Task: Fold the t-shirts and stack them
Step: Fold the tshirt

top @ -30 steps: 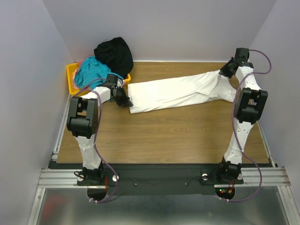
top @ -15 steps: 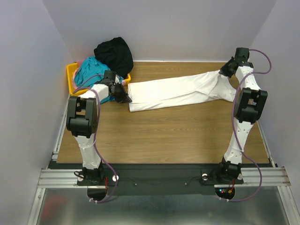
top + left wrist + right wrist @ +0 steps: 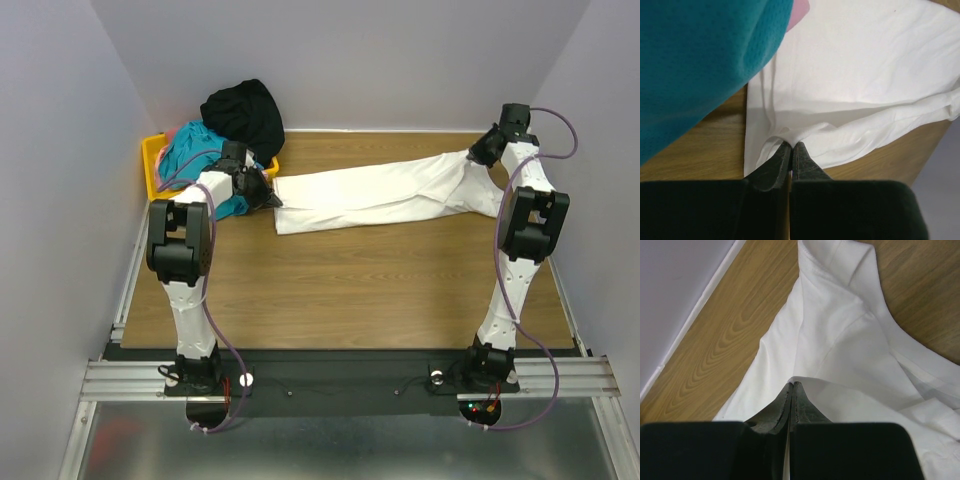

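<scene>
A white t-shirt [image 3: 385,195] lies stretched into a long band across the far half of the wooden table [image 3: 350,290]. My left gripper [image 3: 270,197] is shut on the shirt's left end; the left wrist view shows the fingertips [image 3: 792,146] pinching a fold of the white cloth [image 3: 855,75]. My right gripper [image 3: 478,152] is shut on the shirt's right end near the back wall; the right wrist view shows its tips [image 3: 792,385] closed on the white fabric [image 3: 850,355].
A yellow bin [image 3: 155,165] at the back left holds a teal shirt [image 3: 192,152], a black garment [image 3: 243,115] and something pink. The teal cloth [image 3: 695,60] hangs close over my left gripper. Walls close in on three sides.
My left gripper has drawn the shirt's left end back, toward the yellow bin, pulling the band tighter. The right gripper has stayed put.
</scene>
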You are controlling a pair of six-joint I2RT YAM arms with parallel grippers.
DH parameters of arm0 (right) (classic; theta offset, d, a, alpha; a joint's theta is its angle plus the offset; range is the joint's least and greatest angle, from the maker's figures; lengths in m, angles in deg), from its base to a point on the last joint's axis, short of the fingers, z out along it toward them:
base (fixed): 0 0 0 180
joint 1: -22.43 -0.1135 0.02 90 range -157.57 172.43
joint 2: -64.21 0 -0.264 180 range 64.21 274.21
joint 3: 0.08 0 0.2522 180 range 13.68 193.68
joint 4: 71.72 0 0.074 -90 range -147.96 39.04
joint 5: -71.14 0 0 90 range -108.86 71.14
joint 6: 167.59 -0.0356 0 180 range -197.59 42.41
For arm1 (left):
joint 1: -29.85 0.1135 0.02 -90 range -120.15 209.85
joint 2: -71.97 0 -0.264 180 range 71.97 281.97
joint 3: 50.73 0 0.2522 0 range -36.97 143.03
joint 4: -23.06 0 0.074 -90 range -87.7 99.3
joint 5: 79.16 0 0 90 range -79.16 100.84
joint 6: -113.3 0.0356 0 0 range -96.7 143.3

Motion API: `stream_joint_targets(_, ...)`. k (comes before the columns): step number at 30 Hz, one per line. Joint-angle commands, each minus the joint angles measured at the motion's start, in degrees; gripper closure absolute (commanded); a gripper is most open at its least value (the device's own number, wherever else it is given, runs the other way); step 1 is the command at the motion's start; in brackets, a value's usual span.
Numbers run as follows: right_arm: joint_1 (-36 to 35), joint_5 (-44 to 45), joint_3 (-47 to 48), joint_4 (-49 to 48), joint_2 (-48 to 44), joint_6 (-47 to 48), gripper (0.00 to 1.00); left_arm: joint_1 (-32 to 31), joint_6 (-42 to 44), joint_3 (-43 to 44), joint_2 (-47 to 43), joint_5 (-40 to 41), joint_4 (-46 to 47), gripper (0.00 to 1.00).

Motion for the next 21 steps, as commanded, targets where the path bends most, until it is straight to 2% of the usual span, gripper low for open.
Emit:
stream_joint_targets(1,-0.3,1.6,3.5,-1.8,0.6,-0.7,0.99,0.7,-0.8,2.7,-0.5,1.0,-0.4,0.98)
stream_joint_targets(2,-0.3,1.6,3.7,-1.8,0.6,-0.8,1.00,0.7,-0.9,2.9,-0.9,1.6,-0.6,0.89)
stream_joint_targets(4,-0.3,1.6,4.1,-1.9,0.7,-0.9,0.99,0.8,-1.2,2.8,-1.6,4.2,-1.0,0.80)
stream_joint_targets(5,-0.3,1.4,4.8,-1.8,0.7,-0.9,0.97,0.8,-1.4,2.8,-2.1,5.1,-1.1,0.55)
stream_joint_targets(6,-0.3,1.4,5.3,-1.8,0.7,-0.9,0.93,0.8,-1.6,2.8,-3.2,6.0,-1.0,0.47)
stream_joint_targets(7,-0.2,1.5,5.5,-1.9,0.6,-0.8,0.80,0.8,-1.9,2.8,-3.8,7.4,-0.8,0.39)
stream_joint_targets(8,-0.2,1.6,6.1,-1.9,0.1,-0.7,0.70,0.8,-2.2,2.6,-4.5,7.7,-0.3,0.27)
stream_joint_targets(10,-0.2,2.0,6.8,-1.9,-0.5,-0.2,0.49,0.7,-3.0,2.2,-6.1,8.4,1.0,0.21)
stream_joint_targets(12,-0.2,2.3,7.5,-1.9,-1.6,1.1,0.41,0.4,-2.9,2.4,-7.1,8.4,1.9,0.17)
stream_joint_targets(17,-0.3,0.3,4.1,-1.9,-6.1,4.1,0.39,-2.8,0.0,3.8,-7.5,9.5,2.5,0.14)
stream_joint_targets(20,-1.1,-2.3,-3.5,-1.9,-10.5,5.7,0.39,-6.0,1.9,4.2,-7.1,11.5,2.3,0.13)
stream_joint_targets(21,-1.7,-2.4,-5.6,-1.9,-11.8,6.4,0.39,-8.9,2.5,4.7,-6.6,12.4,2.1,0.13)
